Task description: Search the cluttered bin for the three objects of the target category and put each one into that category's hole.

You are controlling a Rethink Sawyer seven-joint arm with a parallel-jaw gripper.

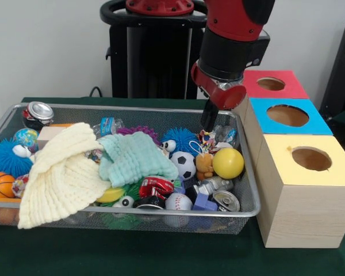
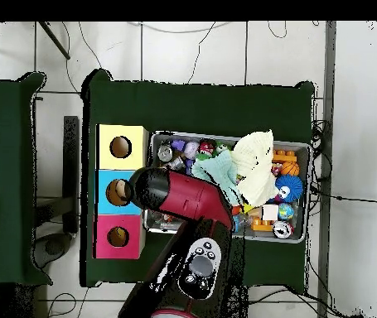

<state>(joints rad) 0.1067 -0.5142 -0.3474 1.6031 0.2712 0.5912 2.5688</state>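
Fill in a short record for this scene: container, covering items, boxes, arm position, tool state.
container: wire mesh bin full of toys, balls and cans
covering items: cream cloth and mint cloth lying over the clutter
boxes: yellow box, blue box, red box, each with a round hole on top
arm position: tool lowered over the bin's end nearest the boxes
tool state: cannot tell

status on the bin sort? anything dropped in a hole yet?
Nothing visibly delivered: the holes in the red, blue and yellow boxes look empty. The gripper is low over the bin's far corner; no object seen in it. All placements apparently remain.
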